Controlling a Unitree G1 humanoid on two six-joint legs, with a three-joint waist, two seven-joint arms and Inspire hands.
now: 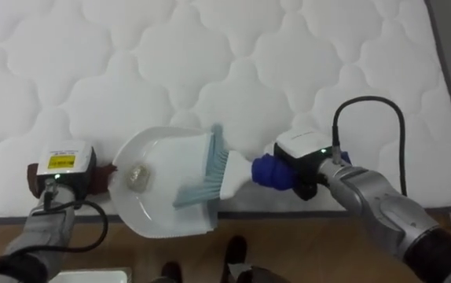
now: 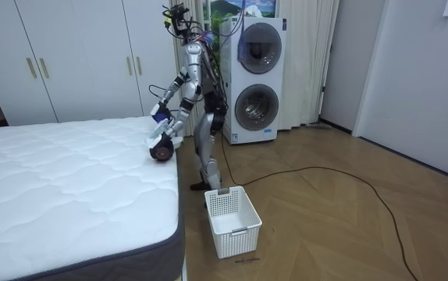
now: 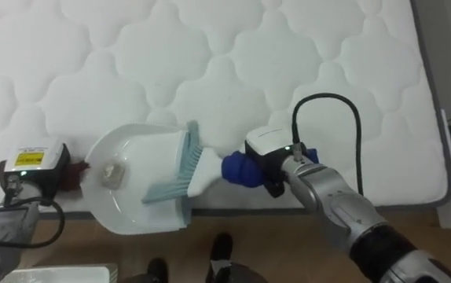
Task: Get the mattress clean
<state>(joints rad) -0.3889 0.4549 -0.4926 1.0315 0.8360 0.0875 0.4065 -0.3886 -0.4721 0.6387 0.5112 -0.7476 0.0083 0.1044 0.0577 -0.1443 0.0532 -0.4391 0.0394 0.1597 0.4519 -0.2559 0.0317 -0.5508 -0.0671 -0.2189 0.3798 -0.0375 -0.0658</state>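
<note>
My right hand has its fingers wrapped round the brush. The left hand is shut on the pan's dark red handle. The scrap lies in the pan at the bed edge. I'd hold the pan level and keep the bristles guarding its mouth.

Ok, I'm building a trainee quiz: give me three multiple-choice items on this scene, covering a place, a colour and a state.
1. Where does the scrap lie? A on the floor; B in the dustpan; C on a pillow.
2. What colour is the brush handle? A blue; B green; C yellow.
3. The right hand is: A open and empty; B shut on the brush; C flat on a pillow.
Key: B, the scrap sits on the pan's white floor; A, blue shows beside the hand; B, it grips the handle.
</note>
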